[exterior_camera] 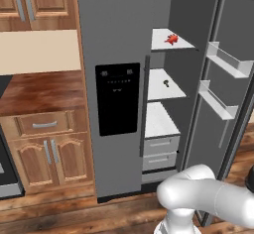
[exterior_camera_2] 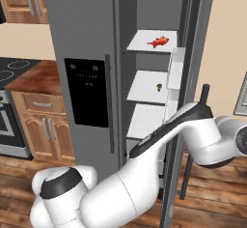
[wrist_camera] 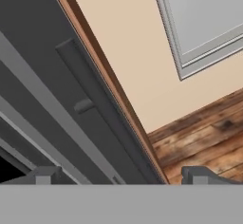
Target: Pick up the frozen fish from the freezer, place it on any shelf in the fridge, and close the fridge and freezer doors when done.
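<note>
Facing a rendered kitchen with a wooden floor, a beige wall and wooden cabinets at the left of the left base view.

Seeing the frozen fish lying on the top shelf of the fridge, at the upper middle of both base views, touching only the white panel. Finding a tiny dark item sitting one shelf lower, near the frame's centre, and white drawers stacking below that.

Noting the fridge door standing open along the right side of the left base view, its white bins facing inward. Noting the freezer door lying shut just left of the open compartment, carrying the black dispenser panel.

Watching the white arm reaching from the lower left of the right base view toward the right edge, passing round the outer side of the open door.

Looking, in the hand view, along the door's dark outer face and its long handle, running from upper left to lower middle. Holding the jaws wide apart, with the finger tips showing at the bottom left and bottom right, gripping nothing.
</note>
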